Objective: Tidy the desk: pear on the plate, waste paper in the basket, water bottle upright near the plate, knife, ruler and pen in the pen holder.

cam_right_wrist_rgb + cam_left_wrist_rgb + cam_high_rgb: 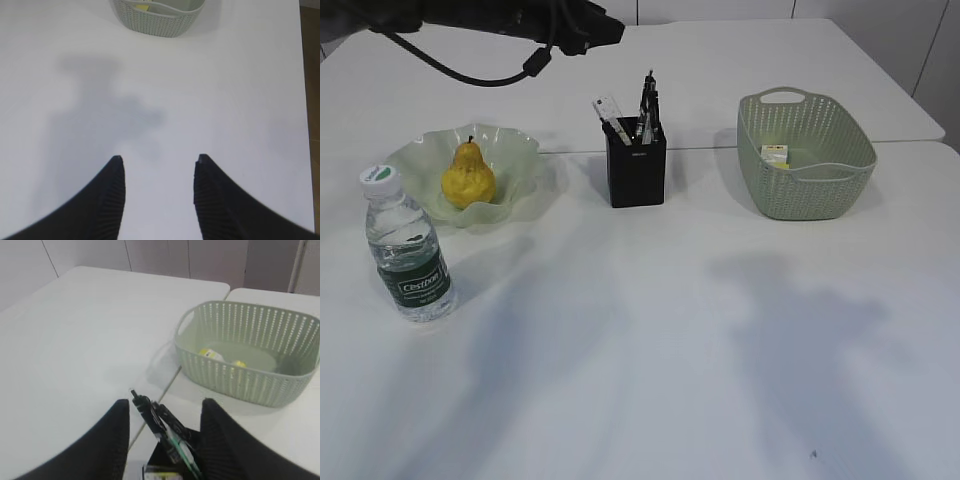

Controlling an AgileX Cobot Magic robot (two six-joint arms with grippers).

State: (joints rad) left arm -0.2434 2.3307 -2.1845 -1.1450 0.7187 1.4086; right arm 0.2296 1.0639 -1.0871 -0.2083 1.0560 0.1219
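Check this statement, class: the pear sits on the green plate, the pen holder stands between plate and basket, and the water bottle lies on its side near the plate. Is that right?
One detail is wrong: the water bottle stands upright, cap on top, as the exterior view shows. The pear is on the plate, and the pen holder stands between plate and basket.

A: Any writing you can actually read?

B: Just one word. The water bottle (406,246), standing upright just beside the plate (515,150), has a dark green label (420,283) with white lettering that looks like "Cestbon".

A: And the pen holder (637,172) on the plate's other side?

B: It carries a small white logo (639,155) near its top edge, too small to read.

A: The scraps in the basket (825,182)?

B: The waste paper (776,154) shows yellow and white, but no legible print.
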